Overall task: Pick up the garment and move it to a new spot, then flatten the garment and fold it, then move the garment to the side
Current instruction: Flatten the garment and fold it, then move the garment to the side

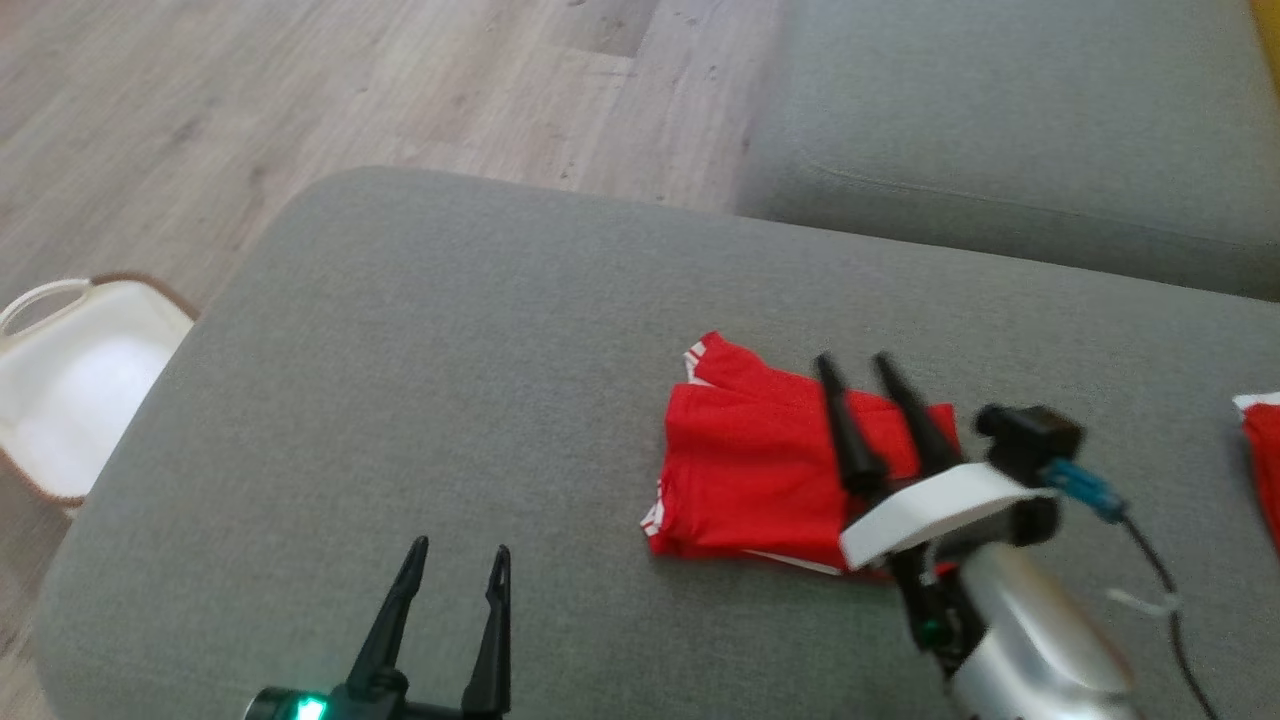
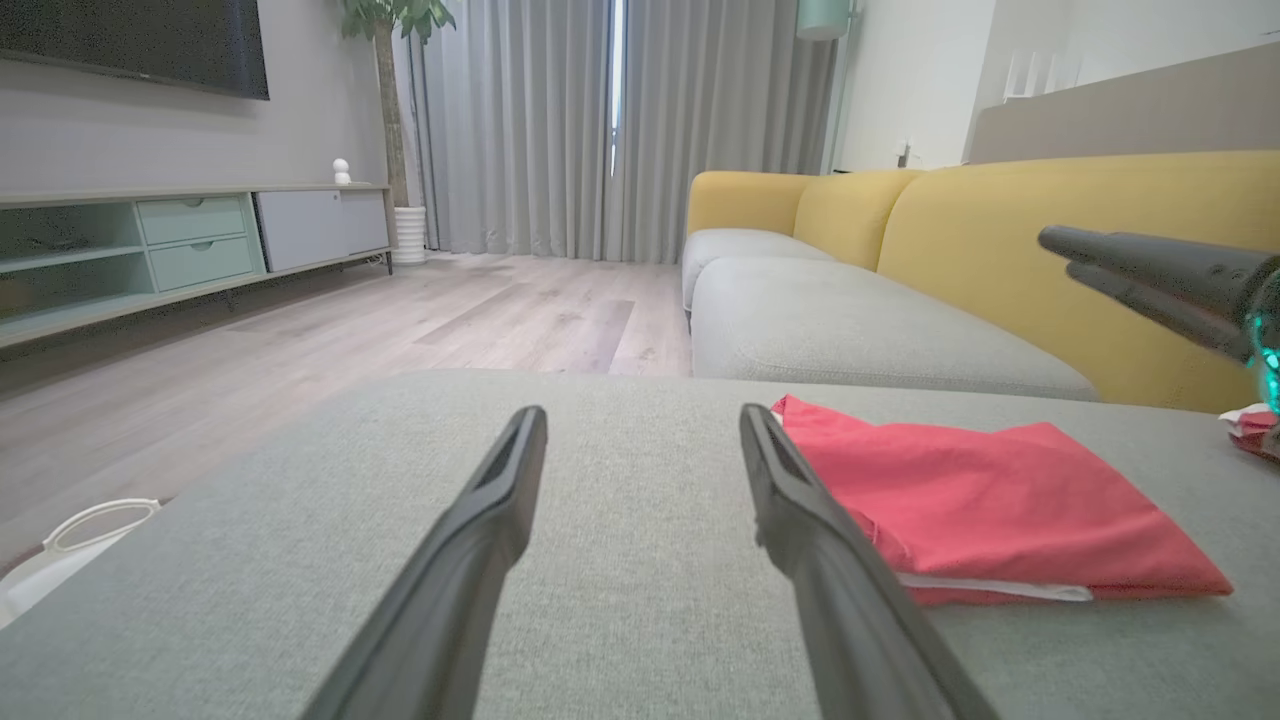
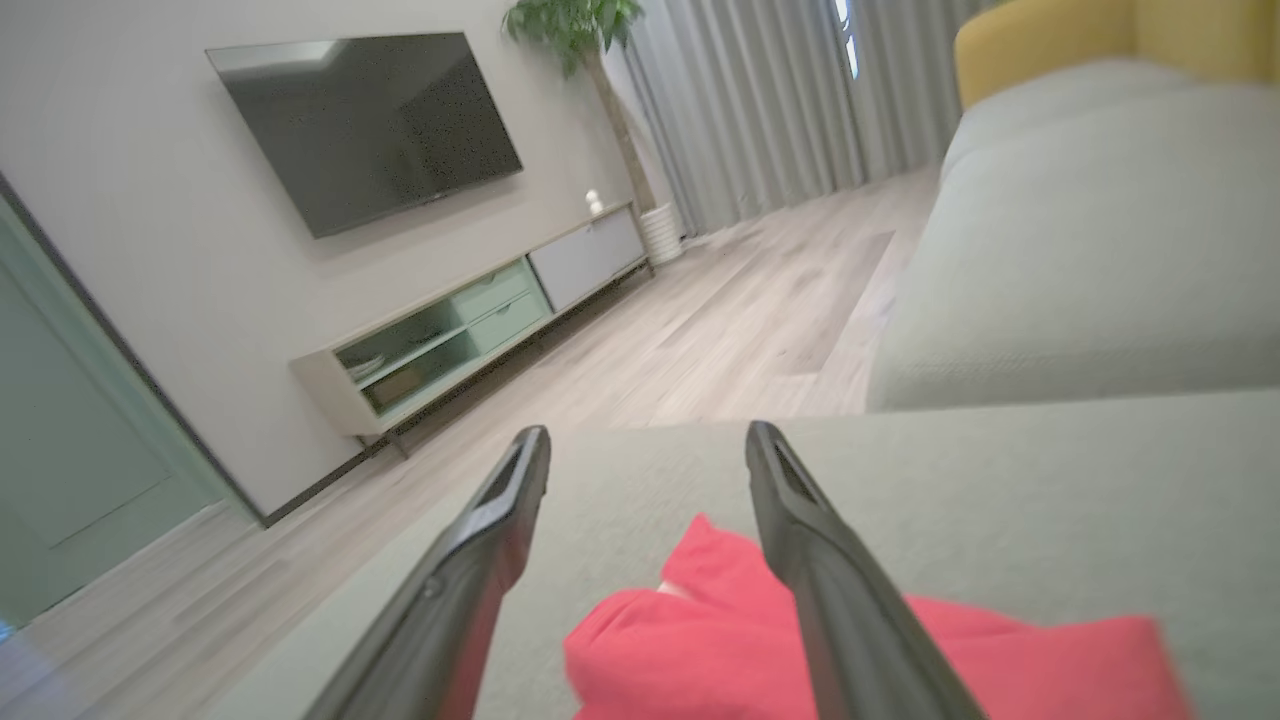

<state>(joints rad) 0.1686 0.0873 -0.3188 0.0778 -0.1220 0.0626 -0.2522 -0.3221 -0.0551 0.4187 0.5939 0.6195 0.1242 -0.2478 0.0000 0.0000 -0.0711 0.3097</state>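
Okay, garment (image 1: 750,470): red with white trim, folded into a rough rectangle. It lies flat on the grey cushion (image 1: 400,350), right of the cushion's middle in the head view. White trim shows at its far left corner, its near left corner and along the near edge.

My right claw (image 1: 852,359) is wide, with nothing between the fingers. In the head view it hangs over the garment's right part, fingers pointing away from me. The left wrist view shows the same fingers up in the air against the yellow sofa back (image 2: 1000,230), clear of the cloth and not touching it. In the right wrist view the red cloth sits below and between my two fingers, with the fingertips out past its far corner over bare cushion.

My left claw (image 1: 460,546) is also wide and empty. It sits low over the cushion's near part, left of the garment and apart from it. In its own wrist view the garment lies just right of my right finger.

A second red piece with a white edge (image 1: 1262,450) lies at the cushion's right side, well apart from the garment. A white basket (image 1: 70,400) with a handle stands on the wood floor (image 1: 300,90) left of the cushion. A grey sofa seat (image 1: 1000,120) is beyond the cushion.
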